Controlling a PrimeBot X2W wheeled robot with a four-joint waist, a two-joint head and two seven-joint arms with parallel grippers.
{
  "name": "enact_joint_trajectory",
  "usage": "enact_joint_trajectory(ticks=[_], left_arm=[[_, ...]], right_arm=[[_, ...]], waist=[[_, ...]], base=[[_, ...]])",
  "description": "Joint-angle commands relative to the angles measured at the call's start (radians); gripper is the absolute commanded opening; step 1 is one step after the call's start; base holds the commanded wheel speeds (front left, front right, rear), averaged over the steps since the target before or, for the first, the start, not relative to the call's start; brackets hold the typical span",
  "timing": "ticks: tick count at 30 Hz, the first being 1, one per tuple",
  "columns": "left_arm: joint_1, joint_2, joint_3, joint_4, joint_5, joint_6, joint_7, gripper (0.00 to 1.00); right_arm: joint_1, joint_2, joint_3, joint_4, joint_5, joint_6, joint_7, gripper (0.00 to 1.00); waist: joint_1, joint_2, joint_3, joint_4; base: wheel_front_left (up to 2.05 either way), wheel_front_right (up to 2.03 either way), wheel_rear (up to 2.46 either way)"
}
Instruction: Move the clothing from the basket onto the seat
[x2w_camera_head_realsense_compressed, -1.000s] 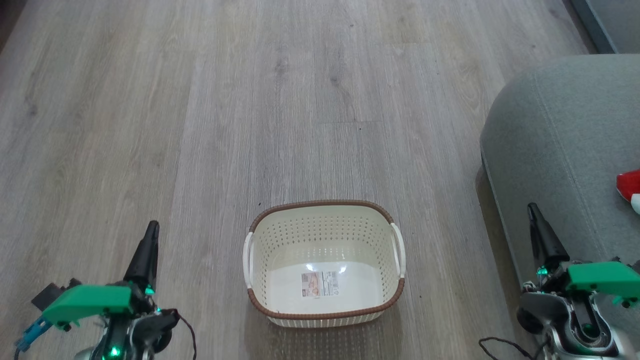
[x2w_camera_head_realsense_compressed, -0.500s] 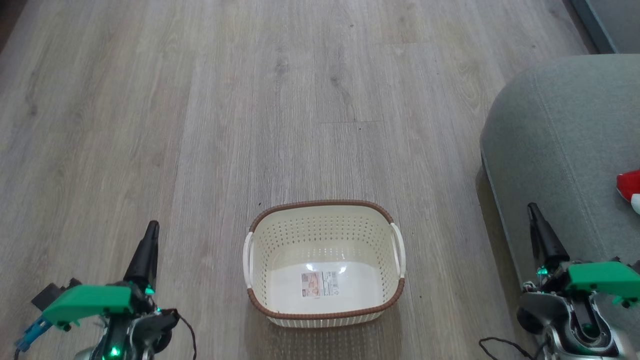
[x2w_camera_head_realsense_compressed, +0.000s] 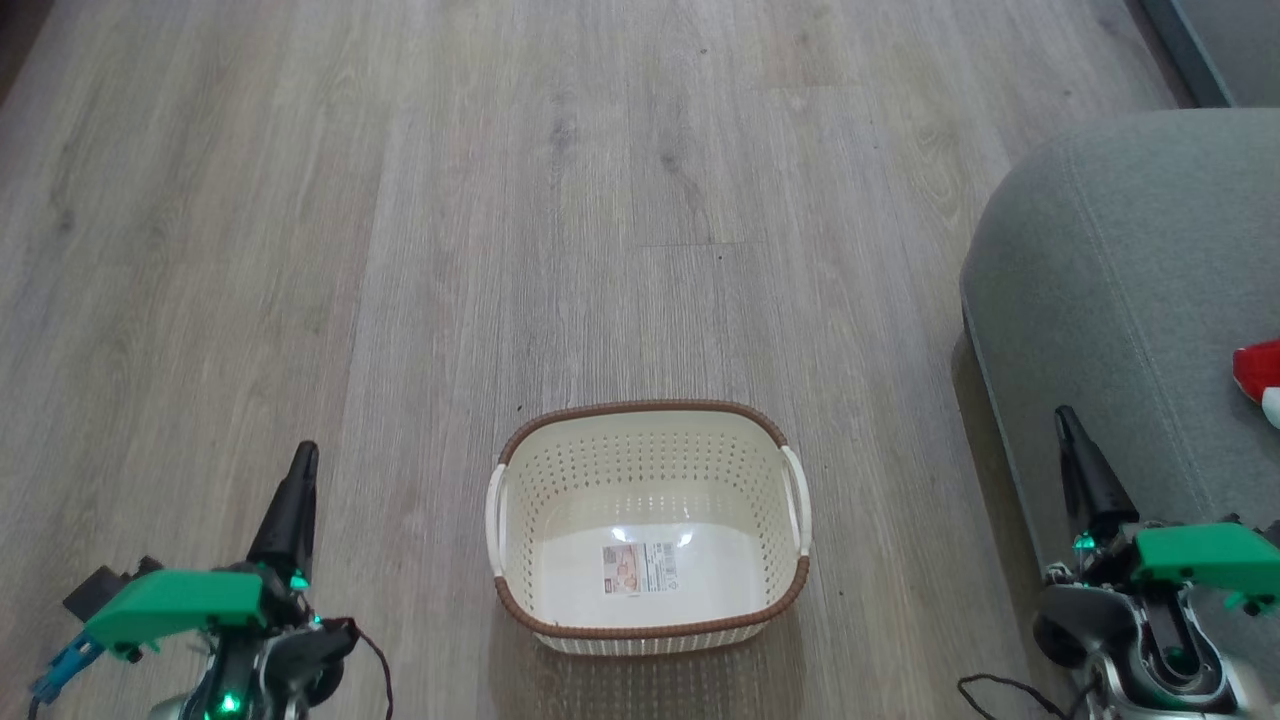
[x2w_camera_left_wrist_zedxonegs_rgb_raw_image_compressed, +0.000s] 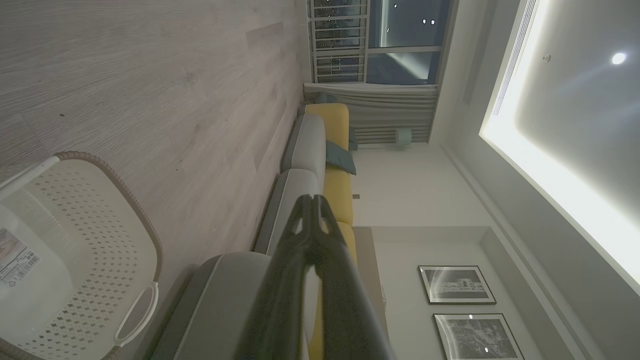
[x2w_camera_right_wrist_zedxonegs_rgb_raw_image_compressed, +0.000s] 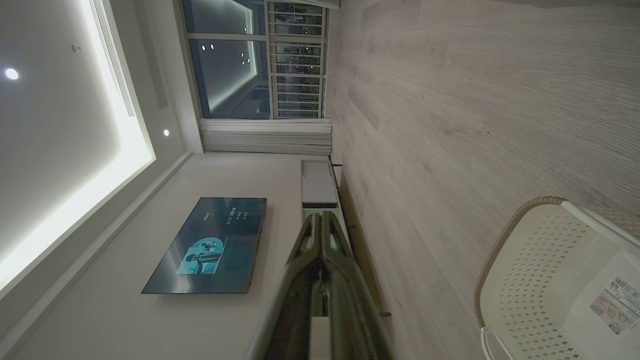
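Note:
The cream basket with its brown rim stands on the wood floor, holding nothing but a label on its bottom; it also shows in the left wrist view and the right wrist view. The grey-green seat fills the right side. A bit of the red and white clothing lies on it at the right edge. My left gripper hangs shut to the left of the basket, holding nothing. My right gripper is shut over the seat's near edge, also holding nothing.
Bare wood floor stretches ahead and to the left. The left wrist view shows a grey and yellow sofa along a wall. The right wrist view shows a wall-mounted screen and a low cabinet.

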Motion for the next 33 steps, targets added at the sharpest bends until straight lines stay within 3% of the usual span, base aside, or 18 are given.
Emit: enact_joint_trajectory(ticks=[1, 33], left_arm=[[-0.028, 0.014, 0.034, -0.036, -0.006, -0.009, 0.007, 0.0], [-0.028, 0.014, 0.034, -0.036, -0.007, -0.009, 0.007, 0.0]], right_arm=[[-0.018, -0.001, 0.017, -0.039, 0.006, 0.0, 0.006, 0.0], [-0.018, -0.001, 0.017, -0.039, 0.006, 0.0, 0.006, 0.0]], waist=[[0.0, 0.0, 0.0, 0.0], [0.0, 0.0, 0.0, 0.0]], base=[[0.0, 0.0, 0.0], [0.0, 0.0, 0.0]])
